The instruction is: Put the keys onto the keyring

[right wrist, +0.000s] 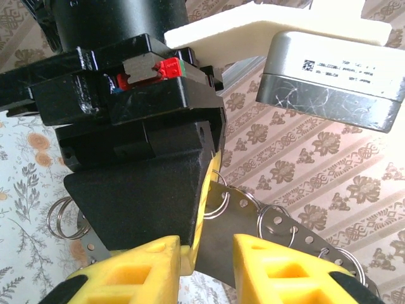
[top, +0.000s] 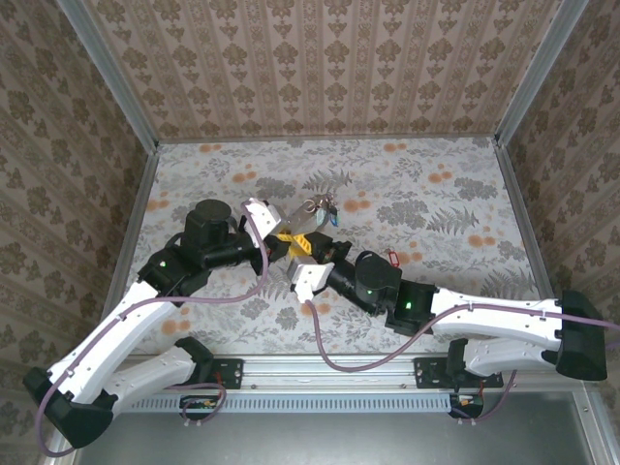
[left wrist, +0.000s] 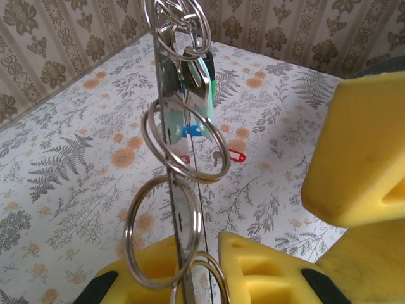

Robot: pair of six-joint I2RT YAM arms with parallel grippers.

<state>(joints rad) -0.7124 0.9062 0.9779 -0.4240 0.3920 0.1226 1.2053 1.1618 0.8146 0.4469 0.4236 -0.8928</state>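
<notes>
Floral tabletop [top: 436,194], left fingers [left wrist: 253,272] clamped on ringed metal strip [left wrist: 178,209], right fingers [right wrist: 272,272] parted close by, red key [left wrist: 235,155] beyond.

The rings [left wrist: 127,233] are bright polished metal, hung on a strip [left wrist: 177,209] of duller, smooth metal. The green tag [left wrist: 202,111] looks like pale translucent plastic. The red key [left wrist: 235,155] has a plastic head. The left fingers [left wrist: 266,273] are matt yellow plastic, faintly grainy. The camera box [right wrist: 329,82] is scratched brushed metal. The table [left wrist: 76,158] is matt and printed.
</notes>
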